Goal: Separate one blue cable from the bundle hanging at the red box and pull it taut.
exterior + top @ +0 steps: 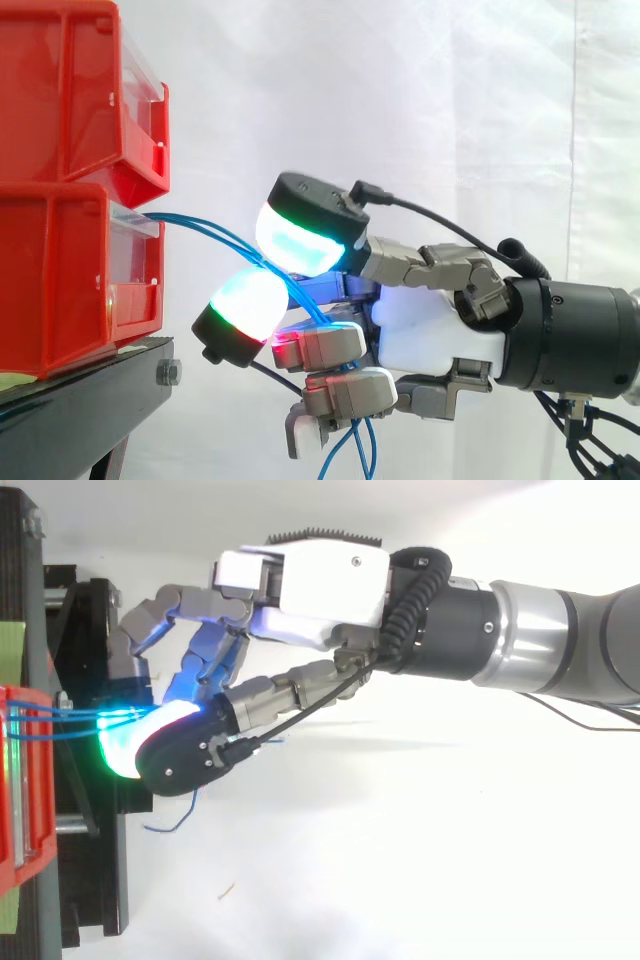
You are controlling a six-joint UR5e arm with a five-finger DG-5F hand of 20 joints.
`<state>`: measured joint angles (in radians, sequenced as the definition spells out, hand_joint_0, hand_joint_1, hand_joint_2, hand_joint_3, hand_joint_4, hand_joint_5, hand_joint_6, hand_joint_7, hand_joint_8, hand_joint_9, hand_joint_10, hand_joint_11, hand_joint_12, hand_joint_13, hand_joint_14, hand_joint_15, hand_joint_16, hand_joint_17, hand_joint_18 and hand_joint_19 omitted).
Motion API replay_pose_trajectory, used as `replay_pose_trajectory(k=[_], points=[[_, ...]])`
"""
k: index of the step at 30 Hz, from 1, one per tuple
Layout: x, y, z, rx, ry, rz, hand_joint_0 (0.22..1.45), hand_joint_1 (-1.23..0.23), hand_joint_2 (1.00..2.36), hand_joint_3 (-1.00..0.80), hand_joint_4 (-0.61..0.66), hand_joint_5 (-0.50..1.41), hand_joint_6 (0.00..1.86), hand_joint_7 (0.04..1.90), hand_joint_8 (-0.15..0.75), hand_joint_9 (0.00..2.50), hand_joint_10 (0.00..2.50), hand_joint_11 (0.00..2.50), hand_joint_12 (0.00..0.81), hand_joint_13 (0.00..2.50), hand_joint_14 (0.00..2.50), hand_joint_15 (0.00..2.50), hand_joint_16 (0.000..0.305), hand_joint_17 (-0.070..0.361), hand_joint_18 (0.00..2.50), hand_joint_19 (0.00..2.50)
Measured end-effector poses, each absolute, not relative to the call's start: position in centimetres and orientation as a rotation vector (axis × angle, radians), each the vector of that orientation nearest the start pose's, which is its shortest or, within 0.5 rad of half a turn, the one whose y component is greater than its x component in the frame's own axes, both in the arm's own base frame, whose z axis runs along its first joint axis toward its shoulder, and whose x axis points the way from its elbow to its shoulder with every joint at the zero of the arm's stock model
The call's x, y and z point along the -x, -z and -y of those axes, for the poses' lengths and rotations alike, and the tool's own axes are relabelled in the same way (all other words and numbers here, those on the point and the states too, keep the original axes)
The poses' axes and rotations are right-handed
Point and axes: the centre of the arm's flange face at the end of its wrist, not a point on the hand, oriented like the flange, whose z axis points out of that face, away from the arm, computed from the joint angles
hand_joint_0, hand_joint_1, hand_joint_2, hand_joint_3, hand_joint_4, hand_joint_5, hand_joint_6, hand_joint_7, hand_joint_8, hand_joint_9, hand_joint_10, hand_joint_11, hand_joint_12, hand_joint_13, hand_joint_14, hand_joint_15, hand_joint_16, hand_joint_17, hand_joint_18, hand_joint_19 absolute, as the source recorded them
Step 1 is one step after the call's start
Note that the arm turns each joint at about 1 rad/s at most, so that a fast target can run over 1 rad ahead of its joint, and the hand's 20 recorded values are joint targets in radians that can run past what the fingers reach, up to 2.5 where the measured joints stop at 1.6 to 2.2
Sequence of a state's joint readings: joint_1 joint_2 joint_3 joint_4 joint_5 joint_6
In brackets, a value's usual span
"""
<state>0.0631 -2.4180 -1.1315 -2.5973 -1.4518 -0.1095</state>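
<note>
Pads (300,240) of the hand (430,330) pinch the blue cable (200,225), which runs left and slightly upward to the red box (70,270). Tautening likely requires travel right, away from the box.

At the lower left of the side view, a black stand (90,400) carries the lower red bin (60,290), which sits directly on its top, open front facing right. A second red bin (70,90) is stacked on that one. A bolt (168,373) shows at the stand's right edge.
</note>
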Motion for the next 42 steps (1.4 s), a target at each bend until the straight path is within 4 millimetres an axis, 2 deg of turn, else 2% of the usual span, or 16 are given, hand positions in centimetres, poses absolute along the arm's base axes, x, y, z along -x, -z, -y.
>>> replay_pose_trajectory(k=[7, 13, 19, 22, 26, 42], points=[[-79.7, -20.4, 10.0, -1.071, -1.147, -1.114, 0.52, -0.46, 1.0, -0.5, 0.19, -0.23, 0.89, 0.91, 0.289, 1.07, 0.24, 1.69, 0.369, 1.34, 0.01, 1.44, 0.056, 0.126, 0.94, 0.75], [-79.6, -20.0, 10.2, -1.07, -1.136, -1.117, 0.54, -0.44, 1.0, -0.5, 0.17, -0.23, 0.88, 0.91, 0.274, 1.08, 0.19, 1.72, 0.354, 1.33, 0.01, 1.45, 0.055, 0.124, 0.93, 0.76], [-79.3, -19.2, 10.3, -1.071, -1.135, -1.116, 0.61, -0.41, 1.01, -0.37, 0.13, -0.21, 0.86, 0.95, 0.251, 1.11, 0.09, 1.78, 0.339, 1.33, 0.01, 1.44, 0.052, 0.117, 0.91, 0.78], [-79.3, -19.2, 10.4, -1.066, -1.138, -1.109, 0.61, -0.43, 1.02, -0.31, 0.14, -0.21, 0.85, 0.94, 0.251, 1.11, 0.09, 1.78, 0.339, 1.32, 0.01, 1.45, 0.052, 0.117, 0.91, 0.78], [-79.3, -19.2, 10.4, -1.063, -1.14, -1.104, 0.6, -0.56, 1.02, -0.2, 0.15, -0.22, 0.85, 0.96, 0.252, 1.09, 0.08, 1.78, 0.338, 1.32, 0.01, 1.45, 0.052, 0.118, 0.91, 0.77], [-79.5, -19.7, 10.6, -1.052, -1.147, -1.092, 0.64, -0.7, 1.03, -0.11, 0.05, -0.22, 0.9, 0.92, 0.251, 1.08, 0.16, 1.78, 0.339, 1.32, 0.02, 1.44, 0.05, 0.113, 0.92, 0.74]])
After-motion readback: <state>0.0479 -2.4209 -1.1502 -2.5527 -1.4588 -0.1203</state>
